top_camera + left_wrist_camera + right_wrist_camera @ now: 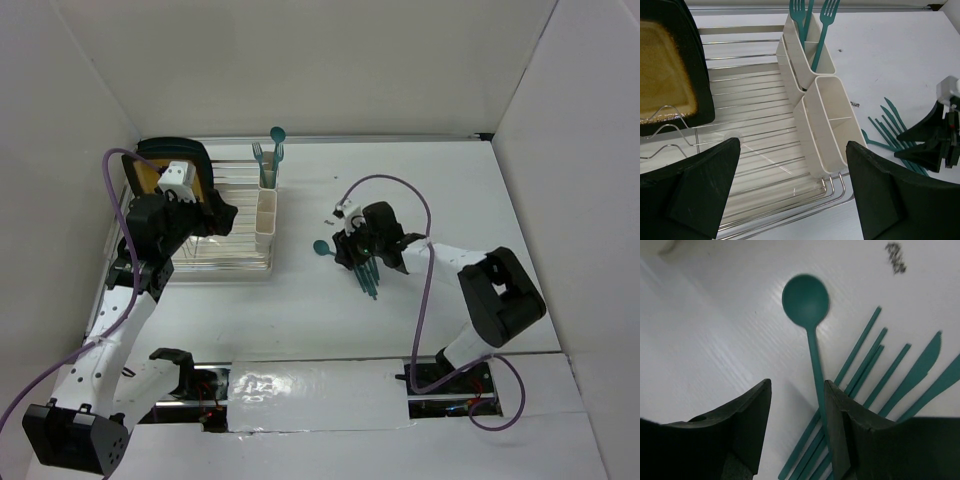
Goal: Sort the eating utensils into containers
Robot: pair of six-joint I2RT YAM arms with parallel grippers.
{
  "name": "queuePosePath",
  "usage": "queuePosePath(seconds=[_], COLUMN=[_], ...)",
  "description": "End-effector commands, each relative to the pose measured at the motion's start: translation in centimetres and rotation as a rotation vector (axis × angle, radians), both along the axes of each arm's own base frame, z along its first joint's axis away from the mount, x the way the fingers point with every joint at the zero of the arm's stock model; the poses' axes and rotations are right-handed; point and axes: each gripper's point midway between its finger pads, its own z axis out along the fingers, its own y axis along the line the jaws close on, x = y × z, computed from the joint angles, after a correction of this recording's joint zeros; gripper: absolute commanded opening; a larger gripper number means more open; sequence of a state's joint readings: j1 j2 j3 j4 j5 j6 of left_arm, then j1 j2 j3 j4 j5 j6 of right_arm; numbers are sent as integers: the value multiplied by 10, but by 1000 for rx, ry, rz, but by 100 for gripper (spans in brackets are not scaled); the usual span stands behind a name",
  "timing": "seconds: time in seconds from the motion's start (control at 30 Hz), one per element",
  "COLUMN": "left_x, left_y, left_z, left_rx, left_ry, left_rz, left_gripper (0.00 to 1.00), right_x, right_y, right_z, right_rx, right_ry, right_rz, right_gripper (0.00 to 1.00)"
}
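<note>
The right tool (797,386) stands partly parted low over the counter (715,330). A spoon (805,300) runs its handle along one finger's inner edge, with loose utensils (900,375) fanned just beside and bare counter on the other side. The left tool (792,145) gapes wide above the containers (827,125), whose far cup holds forks (826,20).

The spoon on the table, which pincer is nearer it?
Right. The right pincer hangs over the spoon; the left pincer is off over the dish rack.

Left arm (108,322): white links, black joint housings.
Right arm (455,258): white links, bulky black elbow block.
Cables (424,300): purple, one looping off each arm.
Left gripper fingers (700,192): matte black wedges.
Right gripper fingers (747,425): matte black, tapered tips.
</note>
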State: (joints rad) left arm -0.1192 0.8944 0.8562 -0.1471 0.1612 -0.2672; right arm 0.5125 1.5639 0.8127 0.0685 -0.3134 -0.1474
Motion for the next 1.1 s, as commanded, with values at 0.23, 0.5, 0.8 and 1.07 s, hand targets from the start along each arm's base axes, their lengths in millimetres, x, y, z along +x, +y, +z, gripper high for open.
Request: queuePosePath(seconds=[0.23, 0.5, 0.8, 1.07], left_x=[5, 5, 6, 5], left_y=[0, 1, 1, 1], left_z=[16, 15, 13, 16], left_rx=[-10, -7, -3, -5], left_ry=[-61, -59, -54, -61], left_rz=[3, 3, 5, 5], left_gripper=[100, 100, 100, 100], right_x=[8, 21, 22, 19], right_y=[6, 10, 18, 20], right_z=[-26, -25, -53, -65], right_rx=[-53, -86, -175, -254], right_ry=[6, -20, 32, 49], right_rz=[16, 24, 38, 17], right_gripper=[52, 51, 42, 10])
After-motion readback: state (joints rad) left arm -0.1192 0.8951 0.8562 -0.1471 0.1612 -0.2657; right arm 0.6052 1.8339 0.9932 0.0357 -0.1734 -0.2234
